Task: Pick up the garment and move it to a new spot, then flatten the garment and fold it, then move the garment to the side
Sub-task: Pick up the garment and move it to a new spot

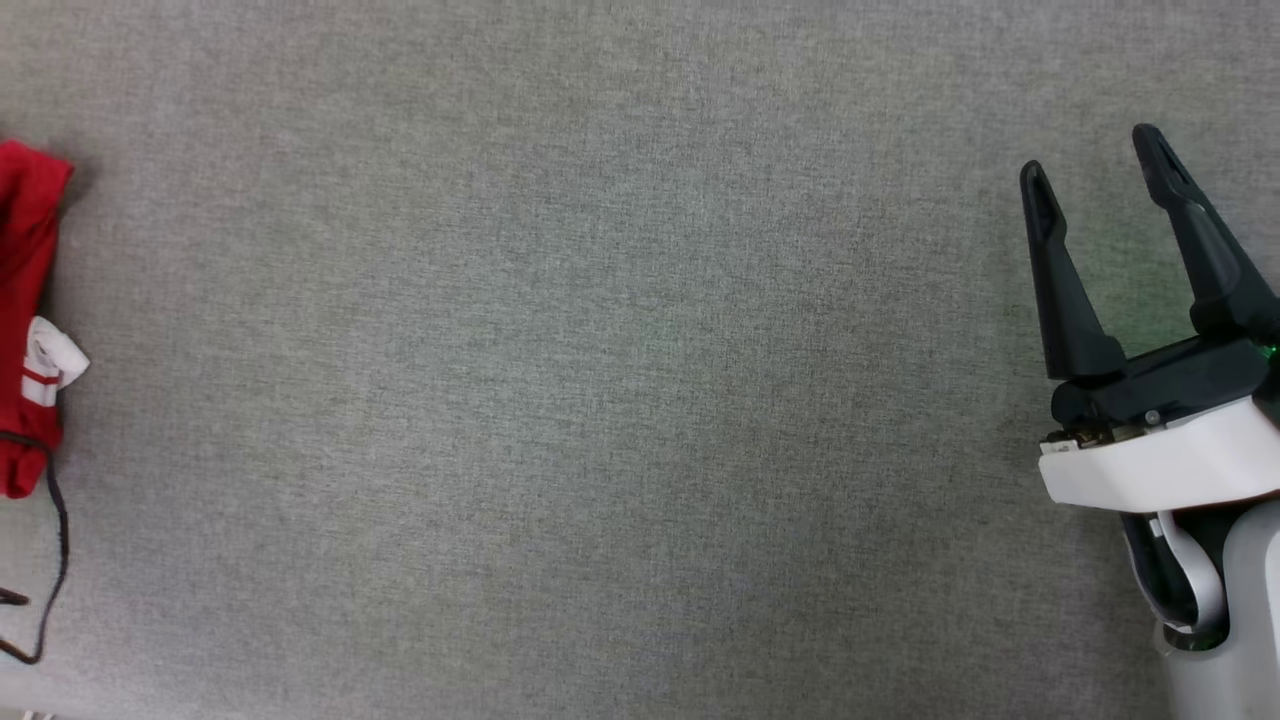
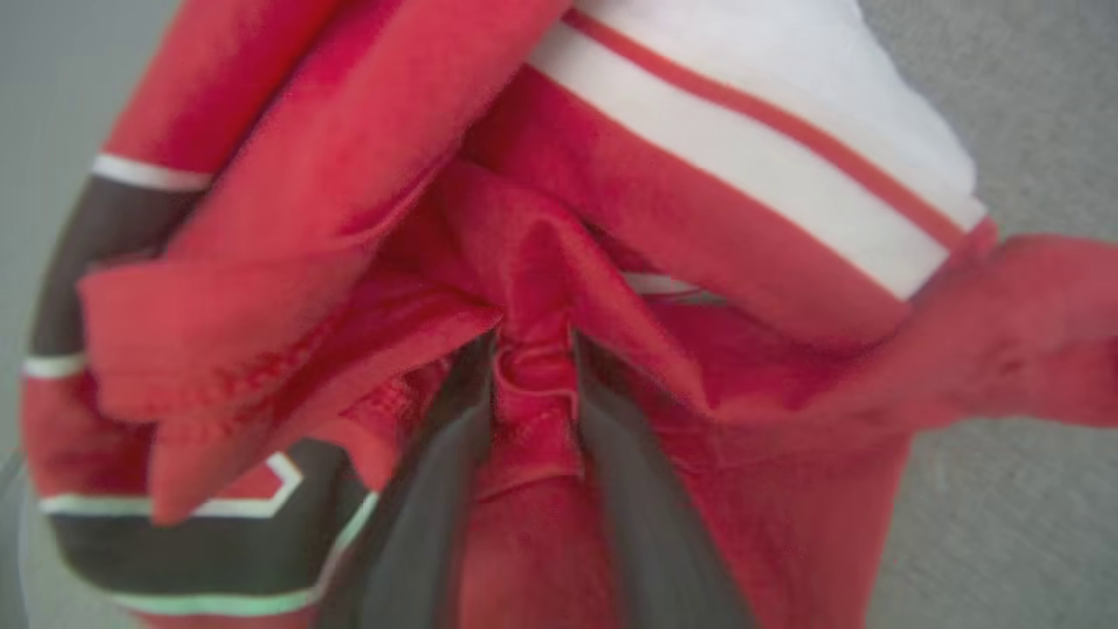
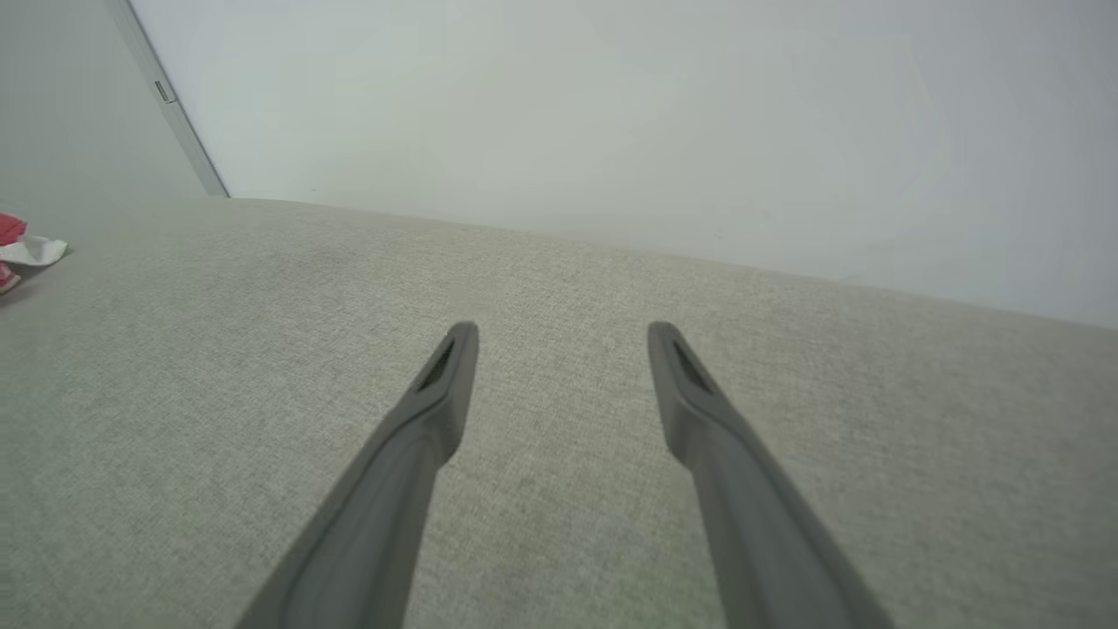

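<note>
You have a wide grey cloth surface [image 1: 600, 400] running edge to edge in the head view, bare across the middle, which I take to be the room kept for spreading and folding.

The shirt [image 1: 25, 260] lies crumpled at the far left edge of that view, cut off by the frame. In the right wrist view it is a small red and white scrap at the far left [image 3: 17, 245]. It is a heap and not flat, so I judge you are at the first step, the pick-up.

Your right gripper [image 1: 1092, 160] sits at the right edge of the head view, well apart from the shirt. Its jaws are spread wide over bare surface and hold nothing. That looks like waiting room: it is out of the way until there is cloth to pull flat.

Your left gripper [image 2: 531, 367] rises from the bottom middle of its own view with a ridge of red cloth bunched between the two fingers, so it seems to be pinching the shirt. The picture is blurred, so how firm the pinch is I cannot tell.

A white sleeve [image 2: 769, 131] with red stripes lies at the upper right of that view, and black print [image 2: 105, 236] at the left.

A thin black cable [image 1: 58, 540] hangs at the lower left of the head view, touching the shirt's lower edge; watch it on the lift.
</note>
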